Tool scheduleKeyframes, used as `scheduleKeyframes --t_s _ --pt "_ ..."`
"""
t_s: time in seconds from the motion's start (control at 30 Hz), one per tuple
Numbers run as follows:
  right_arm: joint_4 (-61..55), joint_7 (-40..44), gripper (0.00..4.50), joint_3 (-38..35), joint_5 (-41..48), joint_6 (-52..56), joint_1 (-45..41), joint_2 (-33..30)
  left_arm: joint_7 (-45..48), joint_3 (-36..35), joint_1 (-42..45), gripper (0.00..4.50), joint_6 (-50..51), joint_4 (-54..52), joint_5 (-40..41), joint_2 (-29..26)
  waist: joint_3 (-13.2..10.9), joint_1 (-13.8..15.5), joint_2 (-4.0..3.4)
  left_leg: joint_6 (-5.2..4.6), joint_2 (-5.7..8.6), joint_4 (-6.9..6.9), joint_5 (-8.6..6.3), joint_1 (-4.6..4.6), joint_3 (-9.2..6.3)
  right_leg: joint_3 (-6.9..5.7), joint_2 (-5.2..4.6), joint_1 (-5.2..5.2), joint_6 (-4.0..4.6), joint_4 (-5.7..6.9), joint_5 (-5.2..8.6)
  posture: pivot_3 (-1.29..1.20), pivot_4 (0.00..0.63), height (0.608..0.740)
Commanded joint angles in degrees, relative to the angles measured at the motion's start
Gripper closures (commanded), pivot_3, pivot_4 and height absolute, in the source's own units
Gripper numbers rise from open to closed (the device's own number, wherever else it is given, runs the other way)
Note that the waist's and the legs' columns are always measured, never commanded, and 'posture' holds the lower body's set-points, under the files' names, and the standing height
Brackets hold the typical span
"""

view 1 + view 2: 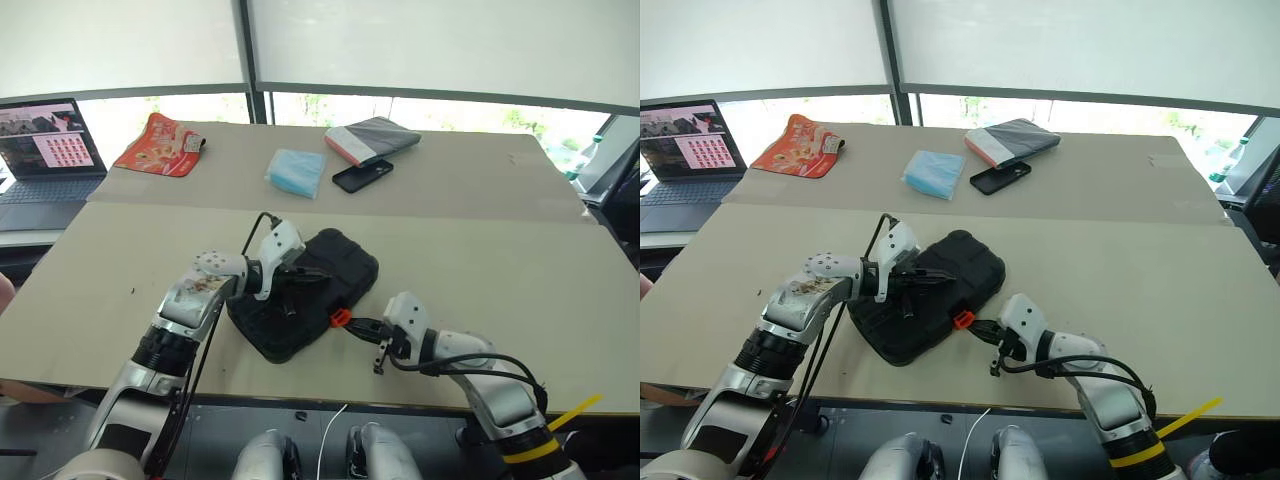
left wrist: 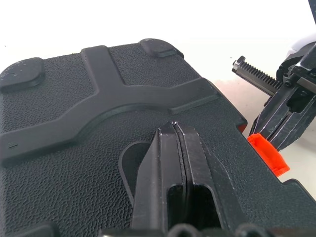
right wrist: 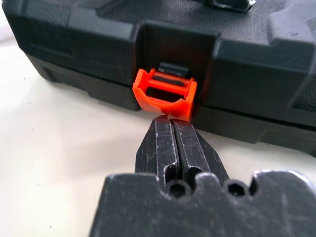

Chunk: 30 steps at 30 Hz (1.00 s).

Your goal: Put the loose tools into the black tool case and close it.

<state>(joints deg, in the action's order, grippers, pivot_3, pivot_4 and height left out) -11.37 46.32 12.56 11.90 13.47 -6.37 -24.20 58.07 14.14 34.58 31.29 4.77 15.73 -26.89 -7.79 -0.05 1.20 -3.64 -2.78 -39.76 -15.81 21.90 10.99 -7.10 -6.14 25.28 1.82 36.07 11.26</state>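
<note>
Left claw [image 2: 173, 129]: fingers pressed together, tips resting on the lid of the tool case, holding nothing.
Tool case [image 1: 330, 265]: lid down, lying between the two claws on the table [image 1: 480, 260].
Latch [image 3: 165, 94]: orange, sticking out, touching the right claw's tips.
Right claw [image 3: 170, 123]: fingers together, empty.

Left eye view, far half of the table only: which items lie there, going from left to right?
Red snack packet → light blue tissue pack → flat black phone → grey-and-red folded pouch. The grey-and-red folded pouch overlaps the phone's span, just behind it.
</note>
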Motion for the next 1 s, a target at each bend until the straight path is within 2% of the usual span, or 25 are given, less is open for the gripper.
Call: scheduleKeyframes --t_s 0.03,0.47,0.53,0.63,0.73,0.8,0.9,1.0 --pt "-4.8 0.2 4.50 -2.7 4.3 -1.9 -2.3 1.8 -0.5 2.8 -2.4 4.45 2.1 4.1 -2.8 -0.5 0.0 -0.1 0.00 0.00 0.00 0.00 0.00 0.00 0.00 0.00 0.00 0.00 0.00 0.00 0.00 0.00 0.150 0.740" --pt "0.0 0.1 4.50 -0.2 1.1 -1.7 -4.0 3.0 -0.5 2.6 -4.0 4.45 2.8 2.8 -2.5 -1.4 0.0 -0.8 -0.01 0.04 -0.02 0.11 0.00 -0.12 -0.02 0.02 0.00 -0.02 0.08 0.00 0.05 0.00 0.150 0.740" --pt "-0.9 1.3 4.50 -1.0 2.2 -1.4 -3.6 1.9 0.0 1.0 -5.0 4.45 0.4 1.9 -1.4 -1.5 0.0 -0.8 -0.01 0.07 -0.03 0.14 0.00 -0.18 -0.03 0.02 0.00 -0.05 0.20 0.00 0.12 0.00 0.150 0.740" --pt "-3.1 3.6 4.50 -4.8 4.7 -1.0 -1.5 -1.9 2.2 -6.0 -7.3 4.45 -4.5 -1.0 3.9 -1.5 0.0 -0.9 -0.04 0.13 -0.03 0.25 -0.01 -0.18 -0.02 0.06 0.02 0.01 0.29 -0.01 0.17 0.00 0.150 0.740" --pt "-4.8 5.4 4.50 -8.8 7.4 -1.5 0.8 -5.2 4.8 -11.6 -10.3 3.79 -8.8 -3.5 7.0 -3.9 0.0 -0.7 -0.07 0.22 0.02 0.40 0.05 0.03 -0.02 0.04 -0.03 0.22 0.19 -0.07 0.11 0.00 0.150 0.740" --pt "-6.0 6.1 4.50 -11.0 8.9 -1.3 2.1 -7.1 6.8 -14.3 -12.4 2.91 -11.1 -4.7 8.3 -6.3 0.0 -0.8 -0.06 0.55 0.02 0.42 0.30 0.33 -0.01 0.04 0.02 0.57 0.17 -0.06 0.10 0.00 0.150 0.740" --pt "-4.8 9.7 3.64 -16.5 8.2 -5.7 6.0 -12.9 8.1 -23.8 -18.7 1.78 -18.4 -3.0 8.0 -12.9 -0.1 -0.7 -0.06 0.33 0.01 0.52 0.63 0.54 0.01 0.03 0.08 0.86 0.24 -0.02 0.13 0.00 0.150 0.740" --pt "-1.1 9.9 2.70 -20.9 7.5 -11.2 6.9 -15.0 10.7 -26.9 -25.1 0.78 -25.0 -0.1 5.4 -18.7 -0.2 -0.7 0.05 0.37 0.01 0.75 0.59 0.52 0.04 0.00 0.09 0.93 0.28 -0.16 0.17 0.00 0.150 0.740"
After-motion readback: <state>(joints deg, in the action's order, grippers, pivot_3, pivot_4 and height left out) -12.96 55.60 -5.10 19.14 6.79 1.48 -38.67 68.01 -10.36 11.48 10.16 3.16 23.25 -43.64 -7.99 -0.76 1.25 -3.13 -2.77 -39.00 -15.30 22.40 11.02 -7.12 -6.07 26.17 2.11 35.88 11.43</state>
